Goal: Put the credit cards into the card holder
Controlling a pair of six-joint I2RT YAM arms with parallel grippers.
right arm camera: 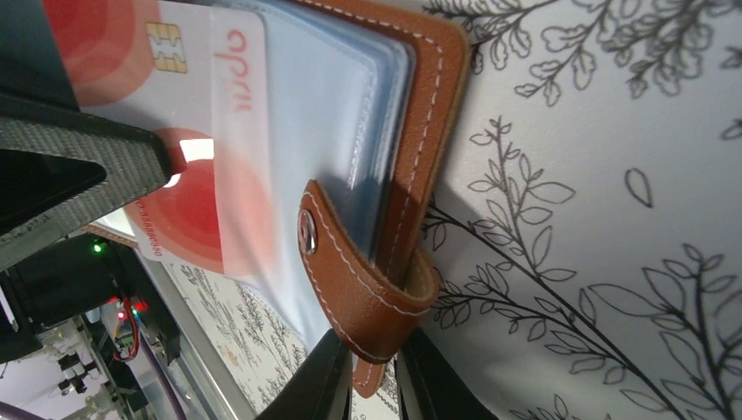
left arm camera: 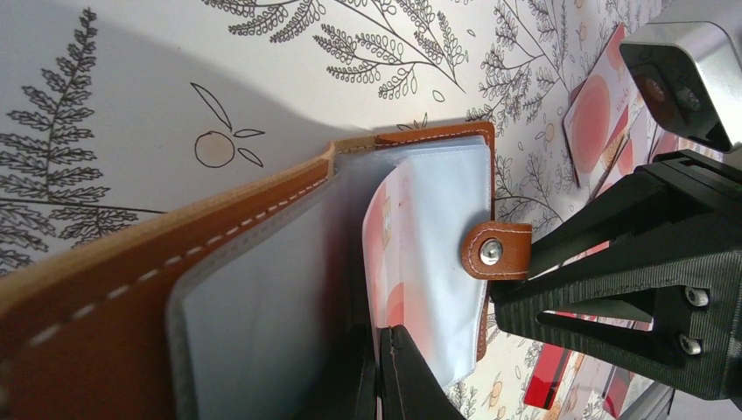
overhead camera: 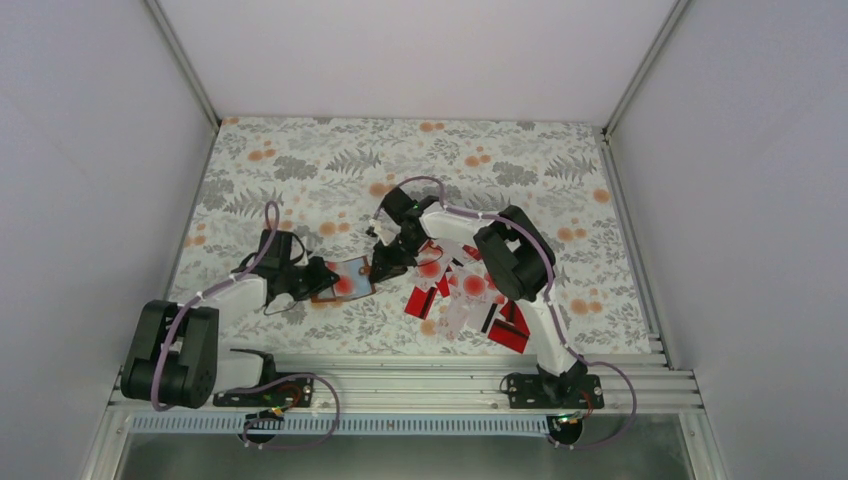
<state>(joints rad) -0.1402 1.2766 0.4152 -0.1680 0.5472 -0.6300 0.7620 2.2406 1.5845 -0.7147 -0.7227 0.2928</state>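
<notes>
The brown card holder (overhead camera: 345, 280) lies open left of centre on the patterned cloth. My left gripper (overhead camera: 318, 280) is shut on a white card with red blotches, pinching it at the near edge (left arm camera: 378, 337). The white card with red blotches (right arm camera: 188, 114) sits partly inside a pocket. My right gripper (overhead camera: 383, 268) is at the holder's right edge; its fingers (right arm camera: 372, 367) close on either side of the brown snap strap (right arm camera: 359, 280). Several loose credit cards (overhead camera: 460, 295), red ones and white ones with red blotches, lie in a heap under the right arm.
A red striped card (left arm camera: 547, 376) and a white blotched one (left arm camera: 595, 114) lie just past the holder. The metal rail (overhead camera: 400, 385) runs along the near edge, and white walls (overhead camera: 90, 150) enclose the table on three sides.
</notes>
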